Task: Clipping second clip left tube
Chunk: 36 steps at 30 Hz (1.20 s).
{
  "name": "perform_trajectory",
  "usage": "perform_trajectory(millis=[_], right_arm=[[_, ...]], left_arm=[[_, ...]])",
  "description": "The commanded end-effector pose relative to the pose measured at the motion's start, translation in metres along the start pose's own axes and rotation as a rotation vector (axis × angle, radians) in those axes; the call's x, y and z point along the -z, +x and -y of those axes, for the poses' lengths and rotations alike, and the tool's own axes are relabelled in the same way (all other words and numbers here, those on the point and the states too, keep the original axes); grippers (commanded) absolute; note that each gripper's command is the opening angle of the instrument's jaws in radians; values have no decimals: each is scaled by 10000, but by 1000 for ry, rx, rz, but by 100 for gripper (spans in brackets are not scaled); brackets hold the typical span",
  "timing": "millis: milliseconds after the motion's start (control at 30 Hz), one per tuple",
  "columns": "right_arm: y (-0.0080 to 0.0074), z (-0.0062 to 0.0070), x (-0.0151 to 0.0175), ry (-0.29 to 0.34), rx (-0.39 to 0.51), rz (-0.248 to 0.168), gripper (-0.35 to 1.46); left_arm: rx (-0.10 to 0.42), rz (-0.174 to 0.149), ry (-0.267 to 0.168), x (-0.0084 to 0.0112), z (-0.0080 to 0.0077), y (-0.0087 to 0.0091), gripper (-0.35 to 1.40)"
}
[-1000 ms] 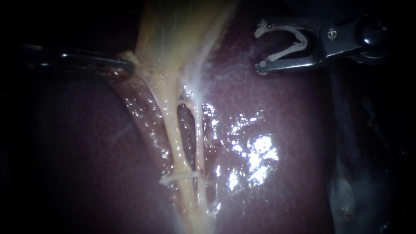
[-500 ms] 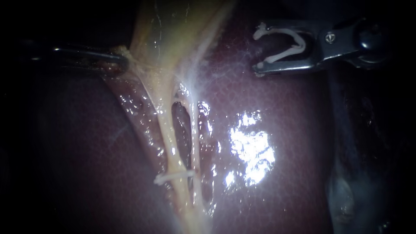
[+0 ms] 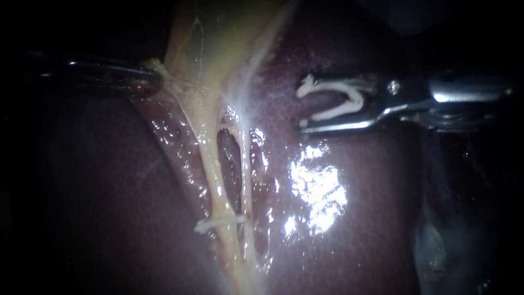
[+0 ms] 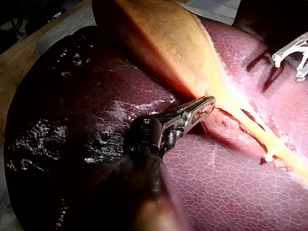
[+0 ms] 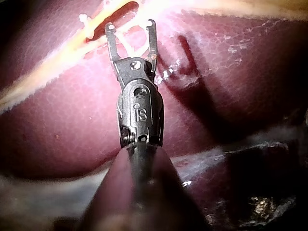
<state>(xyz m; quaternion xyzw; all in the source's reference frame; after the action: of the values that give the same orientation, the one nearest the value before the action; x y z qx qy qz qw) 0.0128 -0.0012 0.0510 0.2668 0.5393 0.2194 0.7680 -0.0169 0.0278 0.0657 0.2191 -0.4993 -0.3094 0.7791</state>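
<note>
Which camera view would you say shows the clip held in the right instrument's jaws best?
The endoscope view: the clip lies side-on, its open legs plain between the right instrument's jaws. The left wrist view catches it small and partly out of view; the right wrist view looks along the jaws from behind, so the clip hardly shows.

Surgical bench, liver (image 4: 72,110) on tan board (image 4: 19,60)

Liver (image 3: 371,218) wet and glossy; right instrument (image 3: 303,106) polished metal; its clip (image 3: 330,87) matt white plastic
</note>
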Motion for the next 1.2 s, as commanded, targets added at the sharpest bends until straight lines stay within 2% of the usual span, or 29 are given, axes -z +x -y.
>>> perform_trajectory(millis=[33, 467, 667, 933, 1200], right_arm=[[-5, 3, -6, 11, -17, 2, 49], [-59, 30, -72, 100, -189, 25, 49], [-77, 36, -91, 128, -249, 40, 49], [-97, 37, -108, 152, -293, 56, 49], [-123, 25, -123, 154, -321, 66, 49]], left_arm=[[0, 0, 0, 0, 0, 0, -35], [0, 0, 0, 0, 0, -1, -35], [0, 0, 0, 0, 0, -1, -35], [0, 0, 0, 0, 0, -1, -35], [0, 0, 0, 0, 0, 0, -35]])
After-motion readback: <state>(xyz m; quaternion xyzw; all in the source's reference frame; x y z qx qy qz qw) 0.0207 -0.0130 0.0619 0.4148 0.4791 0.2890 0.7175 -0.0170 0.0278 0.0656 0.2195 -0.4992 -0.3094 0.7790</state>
